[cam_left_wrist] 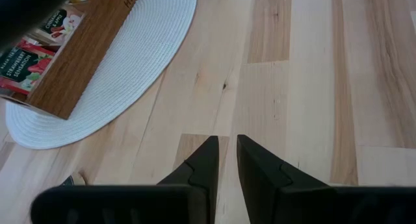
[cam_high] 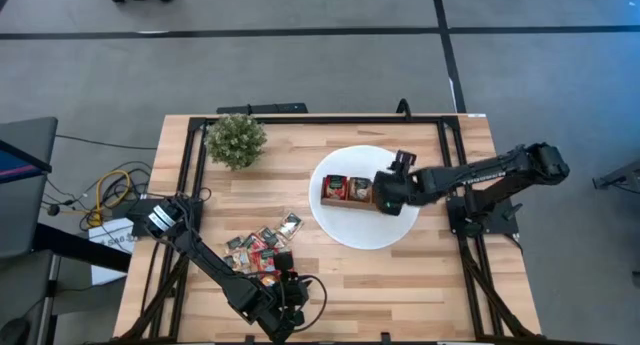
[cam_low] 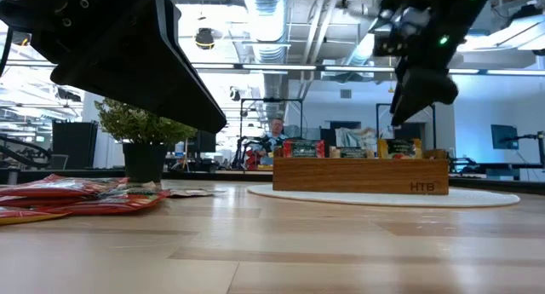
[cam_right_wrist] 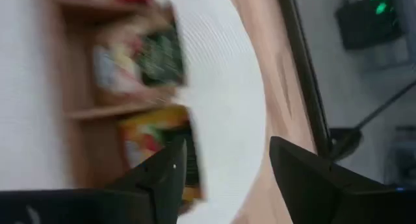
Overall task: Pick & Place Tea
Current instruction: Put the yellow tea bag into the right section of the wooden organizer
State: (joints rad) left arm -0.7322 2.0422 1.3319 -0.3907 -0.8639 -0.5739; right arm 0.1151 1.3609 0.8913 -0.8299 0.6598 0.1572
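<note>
Red flat tea sachets (cam_high: 262, 252) heaped, left gripper (cam_left_wrist: 223, 160) jaws nearly closed, empty, right gripper (cam_right_wrist: 227, 162) jaws released.

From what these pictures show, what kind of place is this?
Probably an open office or robotics lab: the low view shows exposed ceiling ducts, monitors and a seated person behind the wooden table, which has a black frame and cables beside it.

R pincer (cam_high: 381, 196) over tray (cam_high: 347, 190) on plate (cam_high: 350, 228); sachets (cam_high: 262, 250) loose nearby.
</note>
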